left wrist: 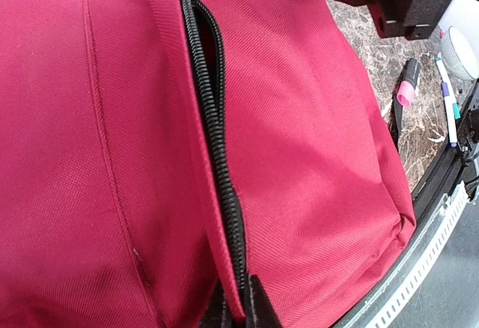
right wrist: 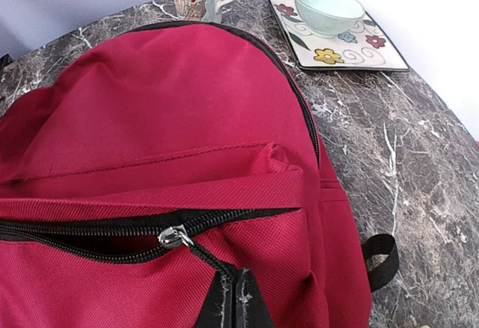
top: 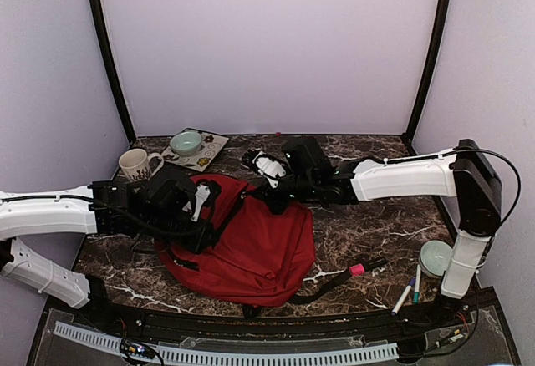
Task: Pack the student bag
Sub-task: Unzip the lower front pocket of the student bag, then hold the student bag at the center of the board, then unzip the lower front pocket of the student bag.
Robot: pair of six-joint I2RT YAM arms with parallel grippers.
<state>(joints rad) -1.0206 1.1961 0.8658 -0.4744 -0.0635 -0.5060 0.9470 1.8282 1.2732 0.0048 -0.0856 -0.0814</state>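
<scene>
- A dark marbled desk [top: 368, 224] stood between lilac walls.
- At the back left, a mug [top: 138, 164] and a flowered tray [top: 213, 155] carrying a pale green bowl [top: 185, 142] sat apart, seemingly kept out of the work.
- The left gripper [left wrist: 239, 307] was pinched shut on the red seam beside the zipper [left wrist: 213, 118], apparently to keep the opening taut.
- The student bag [top: 259, 249] lay flat mid-desk, its zipper partly open.
- The right gripper [right wrist: 236, 298] was closed on the black strip below the slider [right wrist: 174, 236]; I could not tell if this was the pull tab or the zipper tape.
- Markers [top: 410, 291] lay at the front right, probably awaiting packing.
</scene>
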